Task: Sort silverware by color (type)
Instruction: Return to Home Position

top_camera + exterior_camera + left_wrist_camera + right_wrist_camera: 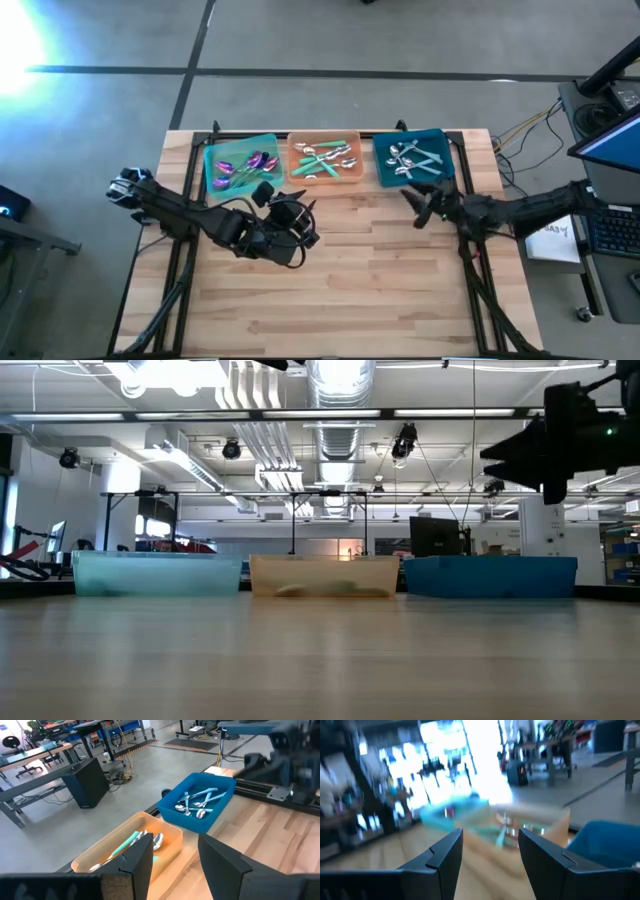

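Three trays stand in a row along the table's far edge. The green tray (240, 165) holds purple-headed spoons (245, 165), the orange tray (325, 158) (125, 847) holds silver-headed spoons with teal handles (325, 155), and the blue tray (412, 158) (197, 802) holds silver-headed spoons (408, 158) (195, 805) with light blue handles. My left gripper (268, 193) (175, 870) hovers open just near of the green and orange trays, with nothing between its fingers. My right gripper (420, 202) (490, 855) is open and empty too. It is raised near of the blue tray and points toward the table's left.
The bare wooden tabletop (340, 290) stretches from the trays to the near edge. Off the table's right side stand a desk with a keyboard (610, 230) and cables (525, 130). In the low view the right arm (560, 430) hangs dark at the upper right.
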Controlling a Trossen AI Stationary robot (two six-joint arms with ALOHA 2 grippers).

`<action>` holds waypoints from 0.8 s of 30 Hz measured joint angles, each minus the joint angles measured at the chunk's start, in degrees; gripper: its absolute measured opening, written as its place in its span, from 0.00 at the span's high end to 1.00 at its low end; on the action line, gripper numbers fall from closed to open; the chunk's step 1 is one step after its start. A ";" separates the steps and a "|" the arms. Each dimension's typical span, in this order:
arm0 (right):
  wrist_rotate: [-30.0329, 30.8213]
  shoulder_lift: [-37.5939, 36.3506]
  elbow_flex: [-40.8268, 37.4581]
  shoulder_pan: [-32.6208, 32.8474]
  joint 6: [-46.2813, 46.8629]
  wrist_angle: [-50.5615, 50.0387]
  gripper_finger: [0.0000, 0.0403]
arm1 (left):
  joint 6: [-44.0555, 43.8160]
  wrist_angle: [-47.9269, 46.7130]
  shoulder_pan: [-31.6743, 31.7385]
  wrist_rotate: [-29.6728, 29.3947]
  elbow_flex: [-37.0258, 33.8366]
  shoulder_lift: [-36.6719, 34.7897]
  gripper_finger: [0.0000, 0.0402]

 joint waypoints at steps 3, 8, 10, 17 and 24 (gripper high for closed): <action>0.07 -4.52 0.00 -2.22 0.00 0.01 0.55 | 0.00 -0.07 0.00 0.01 0.00 0.00 0.65; 0.10 -10.48 0.00 -6.29 0.00 -0.02 0.55 | 0.00 -0.05 0.00 0.02 0.00 0.00 0.65; 0.12 -12.30 0.00 -7.46 0.00 0.04 0.55 | 0.00 -0.05 0.00 0.03 0.00 0.00 0.65; 0.07 -17.62 0.00 -11.16 0.00 0.00 0.55 | 0.00 -0.29 0.07 0.05 0.00 0.00 0.65; 0.06 -20.09 -0.02 -16.46 0.00 -0.01 0.55 | 0.02 -0.37 0.07 0.05 0.00 0.00 0.65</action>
